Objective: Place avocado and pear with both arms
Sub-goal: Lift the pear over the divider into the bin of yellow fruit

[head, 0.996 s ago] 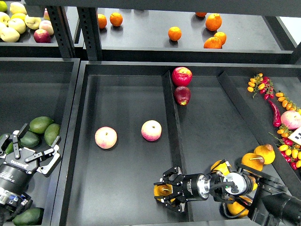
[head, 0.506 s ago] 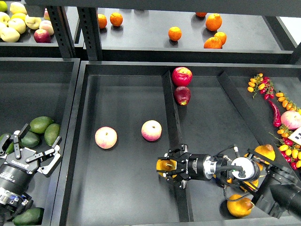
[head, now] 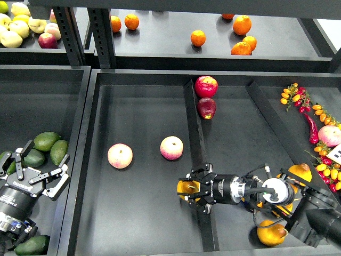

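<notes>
Neither gripper has opened or closed since half a second ago: right gripper fingers stay clamped on the golden yellow-orange pear; left gripper fingers remain apart beside the dark green avocado.

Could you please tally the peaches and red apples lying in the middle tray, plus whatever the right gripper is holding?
Peaches: 2
Red apples: 2
Pear, held in the right gripper: 1
Total: 5

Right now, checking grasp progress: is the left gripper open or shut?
Open. The left gripper shows its fingers spread apart with nothing between them, beside the avocados in the left bin.
</notes>
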Robot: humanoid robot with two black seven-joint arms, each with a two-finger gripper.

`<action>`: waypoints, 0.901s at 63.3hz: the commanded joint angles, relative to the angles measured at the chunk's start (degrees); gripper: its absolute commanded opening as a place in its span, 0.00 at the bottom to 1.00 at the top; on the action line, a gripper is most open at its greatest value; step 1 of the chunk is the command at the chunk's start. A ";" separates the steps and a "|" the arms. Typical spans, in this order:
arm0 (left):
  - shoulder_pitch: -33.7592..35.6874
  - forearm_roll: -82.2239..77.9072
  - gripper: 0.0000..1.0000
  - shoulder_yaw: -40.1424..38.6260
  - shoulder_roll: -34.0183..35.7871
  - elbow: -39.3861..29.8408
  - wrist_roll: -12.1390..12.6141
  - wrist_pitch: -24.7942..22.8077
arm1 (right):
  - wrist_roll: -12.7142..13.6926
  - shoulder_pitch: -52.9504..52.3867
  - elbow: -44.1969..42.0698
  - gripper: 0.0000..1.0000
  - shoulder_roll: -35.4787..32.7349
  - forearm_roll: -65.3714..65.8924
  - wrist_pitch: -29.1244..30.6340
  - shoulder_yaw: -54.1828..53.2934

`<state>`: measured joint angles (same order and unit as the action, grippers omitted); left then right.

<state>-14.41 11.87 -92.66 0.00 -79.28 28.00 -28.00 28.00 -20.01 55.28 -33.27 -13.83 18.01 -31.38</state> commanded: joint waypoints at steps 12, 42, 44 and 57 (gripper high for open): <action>-0.01 0.00 0.99 0.02 0.00 0.00 0.00 0.00 | 0.00 2.26 -0.44 0.21 0.31 0.29 0.10 0.09; -0.01 0.00 0.99 -0.07 0.00 0.09 0.00 0.00 | 0.00 4.11 -1.23 0.32 0.31 0.82 -0.08 0.18; -0.01 0.00 0.99 -0.07 0.00 0.09 0.00 0.00 | 0.00 4.11 -1.23 0.34 0.31 0.91 -0.08 0.18; -0.01 0.00 0.99 -0.07 0.00 0.18 0.00 0.00 | 0.00 4.28 -1.23 0.42 0.31 1.00 -0.17 0.18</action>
<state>-14.42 11.87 -92.72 0.00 -79.19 28.00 -28.00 28.00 -15.82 54.06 -32.94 -12.84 17.93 -31.20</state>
